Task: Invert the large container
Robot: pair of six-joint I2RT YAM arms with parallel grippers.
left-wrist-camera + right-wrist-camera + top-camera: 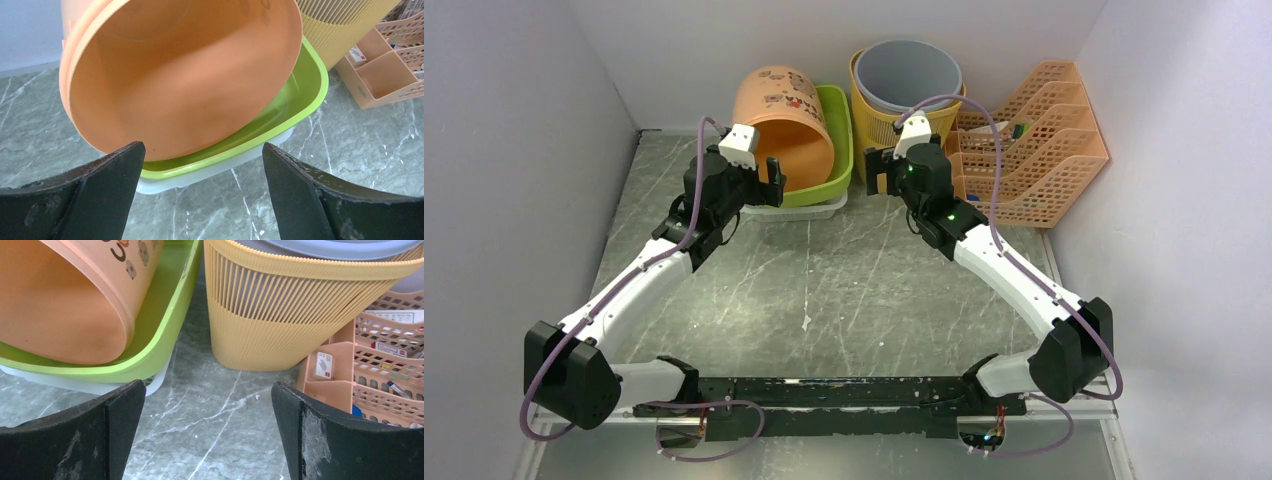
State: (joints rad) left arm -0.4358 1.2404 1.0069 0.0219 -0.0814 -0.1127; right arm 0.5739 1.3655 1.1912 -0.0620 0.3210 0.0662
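A large orange bucket (pixel 784 115) with cartoon prints lies tilted on its side, its mouth facing the arms. It rests in a green basin (pixel 844 130) that is stacked in a white basin (pixel 799 212). My left gripper (pixel 764 182) is open and empty just in front of the bucket's mouth. In the left wrist view the bucket's inside (pixel 185 75) fills the frame above my left gripper (pixel 202 162). My right gripper (pixel 876 172) is open and empty beside the green basin, over bare table between it (pixel 160 335) and the yellow basket (pixel 285 315).
A yellow ribbed basket (pixel 874 125) with a grey bucket (pixel 909 75) nested in it stands at the back centre. An orange mesh file organizer (pixel 1044 150) with small items stands at the back right. White walls close in the back and both sides.
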